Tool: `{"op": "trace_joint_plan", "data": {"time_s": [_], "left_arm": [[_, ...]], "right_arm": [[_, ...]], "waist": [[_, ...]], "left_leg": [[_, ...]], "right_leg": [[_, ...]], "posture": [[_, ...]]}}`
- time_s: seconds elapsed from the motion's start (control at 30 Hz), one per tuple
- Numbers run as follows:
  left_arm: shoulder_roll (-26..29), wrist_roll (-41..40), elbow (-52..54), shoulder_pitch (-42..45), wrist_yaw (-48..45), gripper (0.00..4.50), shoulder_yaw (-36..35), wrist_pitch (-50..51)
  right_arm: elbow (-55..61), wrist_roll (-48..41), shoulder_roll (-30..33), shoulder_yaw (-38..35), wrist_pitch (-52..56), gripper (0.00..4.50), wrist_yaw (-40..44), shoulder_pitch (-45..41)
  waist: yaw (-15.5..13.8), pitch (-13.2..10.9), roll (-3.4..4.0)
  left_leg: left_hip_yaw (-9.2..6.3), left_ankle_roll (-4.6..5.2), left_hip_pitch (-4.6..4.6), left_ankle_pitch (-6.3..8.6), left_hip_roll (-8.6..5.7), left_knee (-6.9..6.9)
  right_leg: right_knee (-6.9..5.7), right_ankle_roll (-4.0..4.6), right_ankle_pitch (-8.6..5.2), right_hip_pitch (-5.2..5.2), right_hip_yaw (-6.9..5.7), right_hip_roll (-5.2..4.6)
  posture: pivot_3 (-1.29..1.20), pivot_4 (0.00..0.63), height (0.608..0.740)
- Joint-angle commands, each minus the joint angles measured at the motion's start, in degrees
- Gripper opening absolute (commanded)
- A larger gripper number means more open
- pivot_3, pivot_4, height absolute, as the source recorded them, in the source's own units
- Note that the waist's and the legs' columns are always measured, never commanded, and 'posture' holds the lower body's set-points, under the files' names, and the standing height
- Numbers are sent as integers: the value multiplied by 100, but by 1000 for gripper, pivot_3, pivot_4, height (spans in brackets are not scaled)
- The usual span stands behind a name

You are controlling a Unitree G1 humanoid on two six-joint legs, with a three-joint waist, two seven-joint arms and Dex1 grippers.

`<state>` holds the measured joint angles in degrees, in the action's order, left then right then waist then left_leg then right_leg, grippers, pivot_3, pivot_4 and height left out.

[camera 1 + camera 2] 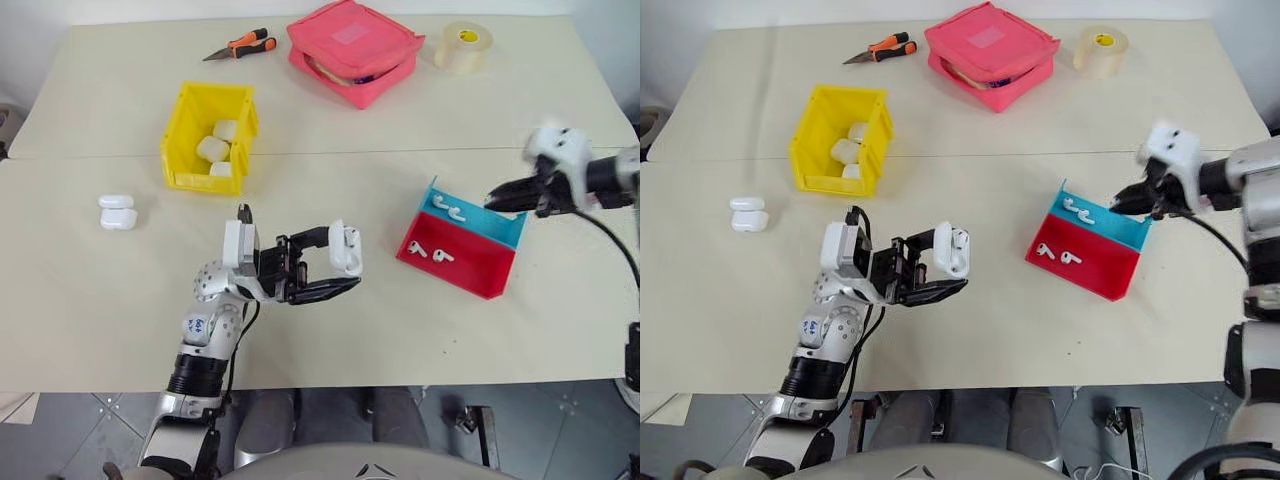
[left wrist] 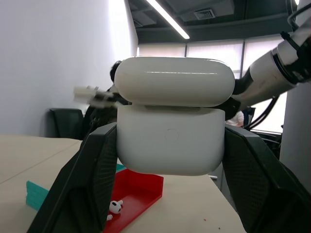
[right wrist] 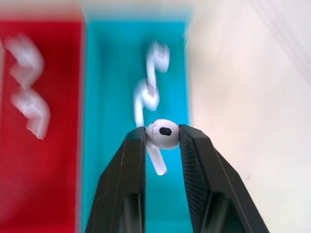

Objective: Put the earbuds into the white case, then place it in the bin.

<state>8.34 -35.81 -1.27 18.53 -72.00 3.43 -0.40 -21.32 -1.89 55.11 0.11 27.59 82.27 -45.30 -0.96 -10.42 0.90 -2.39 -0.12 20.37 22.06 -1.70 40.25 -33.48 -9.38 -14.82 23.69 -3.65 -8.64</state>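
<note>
My left gripper [image 1: 338,264] is shut on the white case [image 1: 347,250] and holds it above the table's near middle. In the left wrist view the case [image 2: 170,145] sits between both fingers with its lid on top, standing wide open. My right gripper [image 1: 495,201] hovers over the blue half of the red-and-blue tray [image 1: 470,272], shut on one of the earbuds [image 3: 165,137], whose stem hangs down. More earbuds lie in the blue half [image 1: 449,209] and the red half [image 1: 430,253]. The yellow bin [image 1: 183,125] stands at the far left with white cases [image 1: 214,149] inside.
One more white case lies on the table left of my left arm. A pink zip pouch [image 1: 355,50], a tape roll [image 1: 462,45] and orange-handled cutters [image 1: 243,46] sit along the far edge. A seam runs across the tabletop.
</note>
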Motion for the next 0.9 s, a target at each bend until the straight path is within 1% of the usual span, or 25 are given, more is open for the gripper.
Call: {"op": "trace_joint_plan", "data": {"time_s": [0.03,0.1,0.17,0.27,0.4,0.47,0.53,0.63,0.77,0.9], "left_arm": [[-24,-123,-39,182,-42,2790,10,107],[-31,-132,-86,259,-56,2790,-6,158],[-56,-142,-155,363,-43,2790,-39,198],[-112,-167,-246,496,20,2790,-103,260],[-141,-164,-302,580,14,2790,-102,325],[-130,-174,-291,595,1,2790,-105,383],[-101,-186,-263,592,-2,2790,-118,451],[-76,-199,-232,600,10,2790,-121,558],[-87,-192,-224,633,47,2790,-144,636],[-109,-176,-232,651,128,2790,-180,683]], "right_arm": [[1270,-653,50,-687,830,930,-362,728],[1888,-1128,-144,-1084,1261,930,-601,1069],[2627,-1769,-506,-1540,1779,930,-893,1392],[3727,-2829,-1290,-2178,2311,930,-1399,1904],[4861,-4117,-2694,-2671,2592,930,-2528,2554],[5213,-4686,-3161,-2703,2613,930,-2896,2859],[5397,-4976,-3544,-2599,2418,930,-3192,3107],[5598,-5379,-3913,-2390,2162,930,-3502,3310],[5760,-5849,-4219,-2145,1866,930,-3945,3405],[5902,-6148,-4264,-1780,1698,930,-4184,3564]], "waist": [[-34,0,-1],[-40,1,0],[-39,0,0],[-41,1,0],[-43,1,-1],[-49,1,-1],[-45,1,-1],[-31,2,0],[-15,2,1],[-7,2,1]], "left_leg": [[0,0,0,0,0,2],[4,0,-2,0,1,7],[4,0,-2,0,2,10],[0,-1,-2,0,5,11],[-4,-1,-4,0,0,11],[-6,-1,-3,0,-2,9],[-10,0,-4,0,-8,10],[-9,0,-6,0,-8,10],[-6,0,-11,0,-7,7],[-5,0,-14,0,-7,5]], "right_leg": [[-1,0,0,-1,0,0],[-5,-1,1,-3,2,1],[-7,-2,1,-2,3,1],[-10,-2,1,-1,2,3],[-12,-2,1,-3,2,2],[-13,-2,1,-2,3,1],[-16,-2,1,-3,5,-2],[-18,-2,1,-3,6,-1],[-21,-1,1,-3,8,1],[-24,2,-1,-3,9,2]], "posture": [[0,150,740],[0,150,740],[0,150,740],[0,150,740],[0,150,740],[0,150,740],[0,150,740],[0,150,740],[0,150,740],[0,150,740]]}}
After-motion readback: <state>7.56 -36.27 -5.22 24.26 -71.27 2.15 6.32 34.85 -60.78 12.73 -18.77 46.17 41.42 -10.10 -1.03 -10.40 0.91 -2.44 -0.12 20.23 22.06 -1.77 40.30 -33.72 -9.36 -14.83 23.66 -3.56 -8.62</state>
